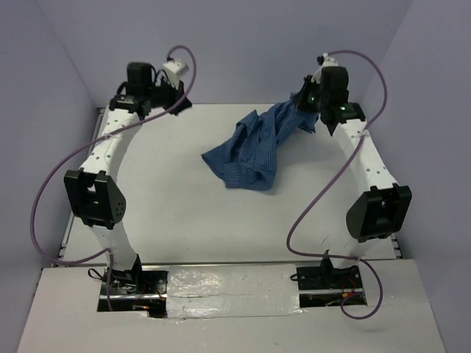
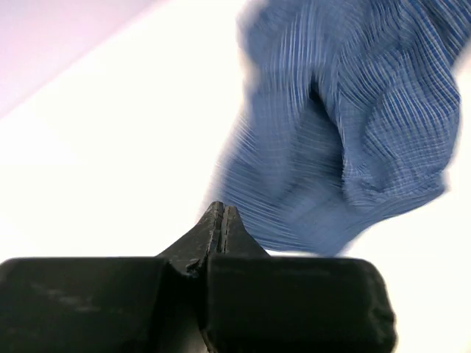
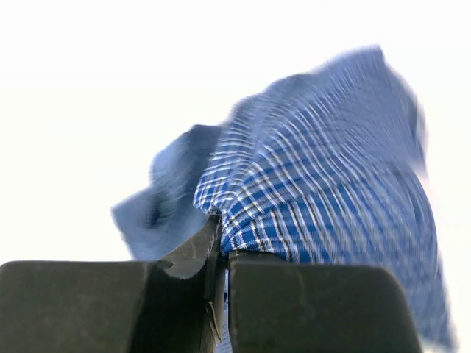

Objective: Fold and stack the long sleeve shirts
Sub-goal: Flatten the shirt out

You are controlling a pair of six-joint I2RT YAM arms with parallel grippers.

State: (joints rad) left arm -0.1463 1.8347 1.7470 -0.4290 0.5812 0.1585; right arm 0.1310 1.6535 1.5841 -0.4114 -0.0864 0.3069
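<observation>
The blue checked shirt (image 1: 254,147) lies bunched around the middle of the far half of the worktop (image 1: 184,213), one edge pinched in the clenched right tool (image 3: 221,243). The left tool (image 2: 223,217) is clenched on nothing. A one-sided lift could slip or tangle the cloth.

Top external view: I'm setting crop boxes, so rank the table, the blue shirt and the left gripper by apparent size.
Largest to smallest:
1. table
2. blue shirt
3. left gripper
The gripper may sit nearer the camera, yet it clearly looks smallest.
</observation>
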